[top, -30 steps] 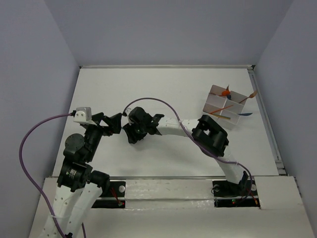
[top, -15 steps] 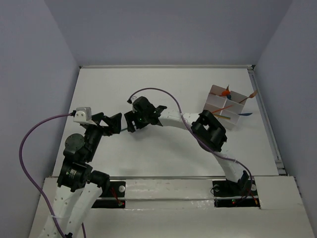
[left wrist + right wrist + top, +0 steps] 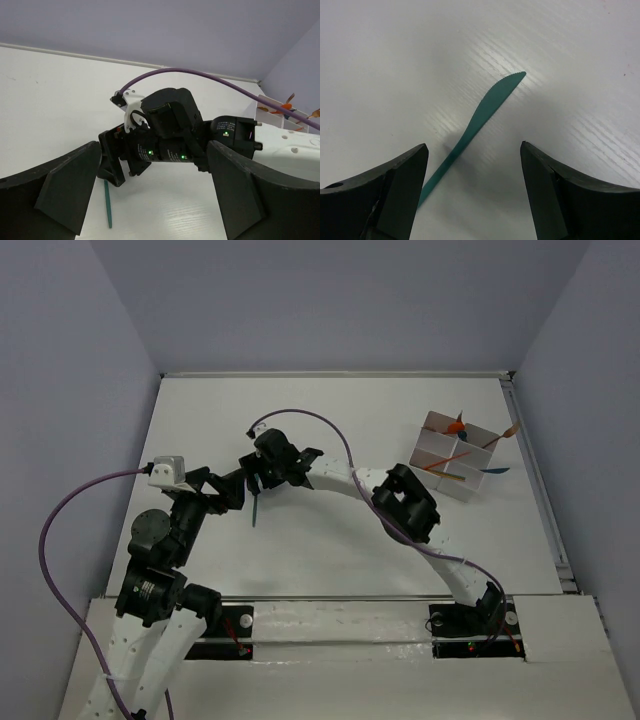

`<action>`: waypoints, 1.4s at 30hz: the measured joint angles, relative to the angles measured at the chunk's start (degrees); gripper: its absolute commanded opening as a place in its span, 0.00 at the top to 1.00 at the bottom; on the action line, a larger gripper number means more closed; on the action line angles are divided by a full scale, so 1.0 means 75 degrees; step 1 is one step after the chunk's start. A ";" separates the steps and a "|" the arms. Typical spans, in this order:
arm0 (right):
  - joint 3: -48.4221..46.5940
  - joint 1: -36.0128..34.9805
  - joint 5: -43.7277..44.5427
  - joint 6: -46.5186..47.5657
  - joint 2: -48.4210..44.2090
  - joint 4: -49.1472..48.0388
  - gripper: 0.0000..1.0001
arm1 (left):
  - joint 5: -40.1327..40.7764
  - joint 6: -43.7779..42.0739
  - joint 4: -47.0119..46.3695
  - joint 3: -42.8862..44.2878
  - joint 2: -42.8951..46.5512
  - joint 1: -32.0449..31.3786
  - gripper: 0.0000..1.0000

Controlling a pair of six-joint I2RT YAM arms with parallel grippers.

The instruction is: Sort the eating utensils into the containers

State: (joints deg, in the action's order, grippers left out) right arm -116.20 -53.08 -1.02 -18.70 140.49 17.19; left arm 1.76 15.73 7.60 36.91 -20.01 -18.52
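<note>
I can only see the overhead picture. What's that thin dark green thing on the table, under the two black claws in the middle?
Observer: It's a teal plastic knife with a toothed edge, lying flat on the table. The right wrist camera looks straight down on it.
Operator: Has the claw above it grabbed it?
Observer: No. The right gripper is wide open, with a finger on either side of the knife, and nothing is gripped.
</note>
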 measured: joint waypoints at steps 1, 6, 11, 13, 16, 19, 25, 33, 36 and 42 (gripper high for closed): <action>0.0015 -0.0061 0.0154 0.0032 -0.0009 0.0017 0.25 | 0.0000 0.0003 -0.0003 0.0000 0.0000 0.0000 0.01; 0.0047 -0.0411 0.0903 0.0239 -0.0029 0.0236 0.31 | 0.0000 0.0003 -0.0003 0.0000 0.0000 0.0000 0.01; -0.0297 -0.0697 0.1402 0.0388 0.0076 0.0866 0.46 | 0.0000 0.0003 0.0000 0.0000 0.0000 0.0000 0.01; -0.0425 -0.0755 0.1562 0.0411 0.0137 0.1043 0.52 | 0.0000 0.0003 -0.0003 0.0000 0.0000 0.0000 0.01; -0.0428 -0.0790 0.1894 0.0425 0.0157 0.1145 0.63 | 0.0000 0.0003 -0.0003 0.0000 0.0000 0.0000 0.01; -0.0105 -0.0810 0.2171 0.0367 0.0015 0.0979 0.73 | 0.0000 0.0003 -0.0003 0.0000 0.0000 0.0000 0.01; 0.1093 -0.0796 0.2530 0.0233 -0.0679 0.0726 0.81 | 0.0000 0.0003 0.0000 0.0000 0.0000 0.0000 0.01; 0.3561 -0.0571 0.2757 0.0131 -0.2305 0.0708 0.67 | -0.0009 0.0003 -0.0003 0.0000 0.0000 0.0000 0.01; 0.3998 -0.0414 0.2777 0.0117 -0.2626 0.0766 0.56 | -0.0029 0.0003 -0.0003 0.0000 0.0000 0.0000 0.01; 0.3789 -0.0117 0.2544 0.0157 -0.2565 0.0988 0.57 | -0.0029 0.0006 -0.0003 0.0000 0.0000 0.0000 0.01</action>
State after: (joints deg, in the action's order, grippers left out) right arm -87.79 -53.95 18.06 -17.52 121.25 24.60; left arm 1.54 15.77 7.57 36.91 -20.01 -18.52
